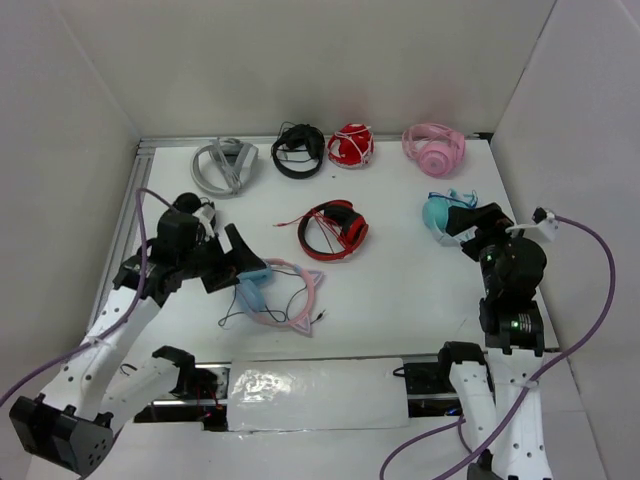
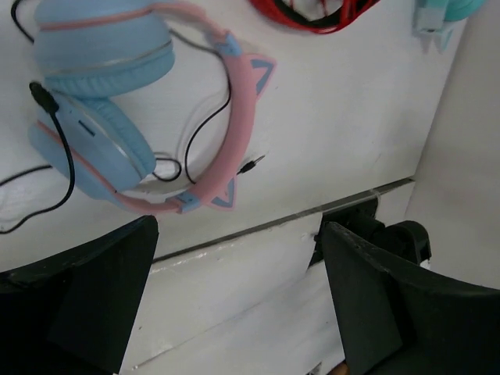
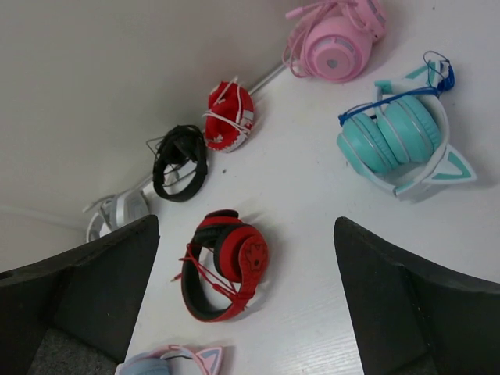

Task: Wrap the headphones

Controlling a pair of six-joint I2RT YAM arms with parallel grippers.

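Note:
The headphones (image 1: 278, 296) lie flat on the white table near its front left: light blue earcups (image 2: 98, 94) and a pink headband (image 2: 234, 117) with cat ears. Their thin dark cable (image 2: 66, 168) trails loose around the cups, and its plug (image 2: 251, 164) rests on the table beside the band. My left gripper (image 1: 240, 258) hovers open just left of the earcups; in the left wrist view they show above the table edge between its fingers. My right gripper (image 1: 468, 226) stands open at the right, holding nothing. A corner of the headphones (image 3: 168, 363) shows in the right wrist view.
Red headphones (image 1: 335, 230) lie mid-table and teal cat-ear headphones (image 1: 445, 215) sit under the right gripper. Along the back wall are grey (image 1: 225, 165), black (image 1: 298, 150), red-and-white (image 1: 351, 146) and pink (image 1: 433, 148) headphones. A white plate (image 1: 315, 385) covers the front edge.

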